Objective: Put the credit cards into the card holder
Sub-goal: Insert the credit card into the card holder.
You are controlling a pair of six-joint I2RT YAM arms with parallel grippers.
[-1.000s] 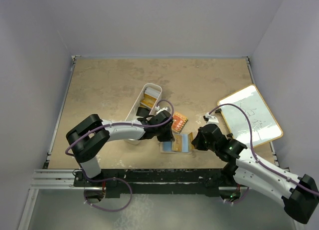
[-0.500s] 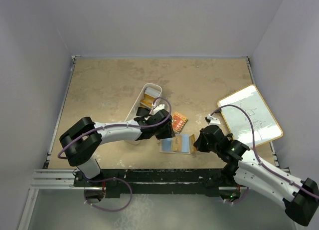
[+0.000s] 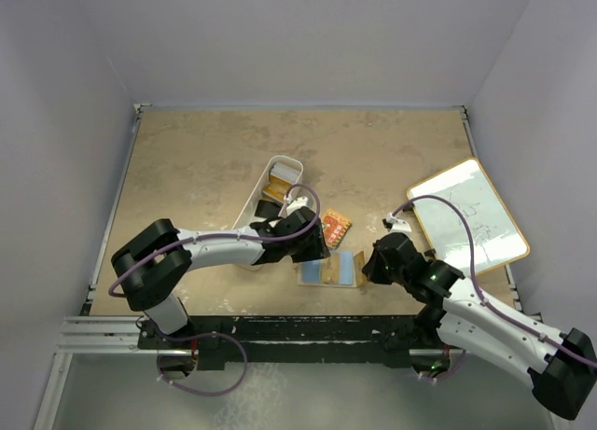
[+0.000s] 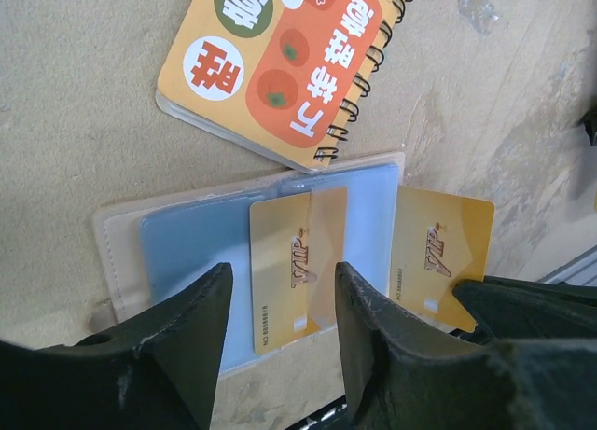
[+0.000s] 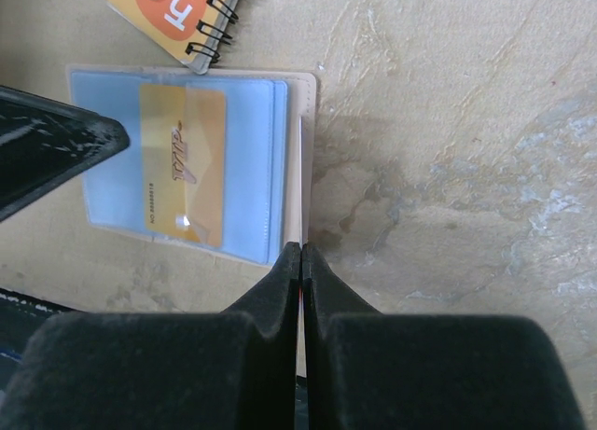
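Note:
The card holder [image 4: 187,253] lies open on the table, beige outside and pale blue inside. A gold credit card [image 4: 284,281] sits partly tucked in its slot. My left gripper [image 4: 283,273] hovers just over that card, open, one finger on each side, holding nothing. Another gold card [image 4: 438,253] stands at the holder's right edge. My right gripper [image 5: 301,253] is shut on that card, which I see edge-on. In the top view the card holder [image 3: 328,270] lies between my left gripper [image 3: 312,250] and my right gripper [image 3: 369,267]. More cards [image 3: 278,182] lie in the white bin.
An orange spiral notebook [image 3: 336,228] lies just behind the holder, nearly touching it. The long white bin [image 3: 257,199] stands further back, to the left. A white board with an orange rim [image 3: 468,215] rests at the right edge. The table's front edge is close below the holder.
My left gripper has opened and let go of the gold card, which stays in the holder's slot. The left arm's elbow has dropped toward the left. The right gripper has barely moved.

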